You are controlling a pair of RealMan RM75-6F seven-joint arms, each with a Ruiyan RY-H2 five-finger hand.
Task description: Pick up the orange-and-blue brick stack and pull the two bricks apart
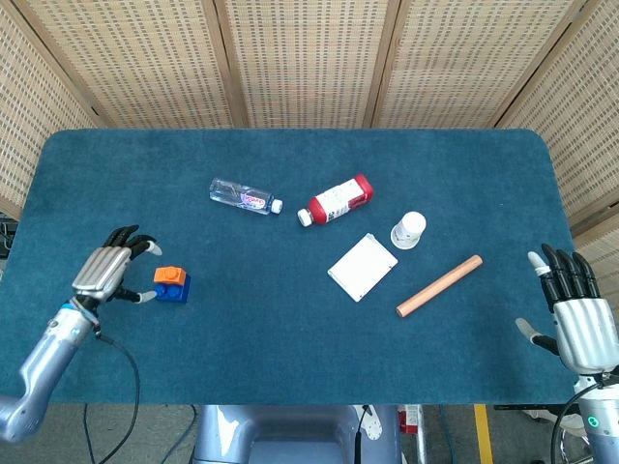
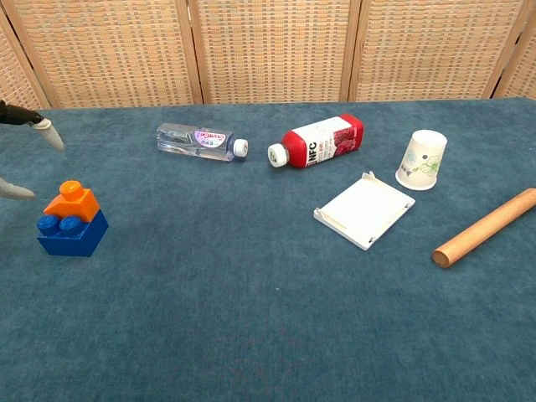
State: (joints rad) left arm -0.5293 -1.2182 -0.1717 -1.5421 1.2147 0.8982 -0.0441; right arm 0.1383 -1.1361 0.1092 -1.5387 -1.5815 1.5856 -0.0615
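The brick stack (image 1: pixel 171 284) sits on the left part of the blue table: a small orange brick (image 2: pixel 72 200) on top of a wider blue brick (image 2: pixel 73 231). My left hand (image 1: pixel 111 271) hovers just left of the stack with fingers spread, holding nothing; only its fingertips (image 2: pixel 42 127) show at the left edge of the chest view. At the table's right edge my right hand (image 1: pixel 574 315) is open, fingers pointing level toward the back of the table, far from the stack.
A clear water bottle (image 1: pixel 244 197) and a red juice bottle (image 1: pixel 337 200) lie at mid-table. A paper cup (image 1: pixel 409 230), a white flat box (image 1: pixel 362 267) and a wooden rod (image 1: pixel 438 285) lie to the right.
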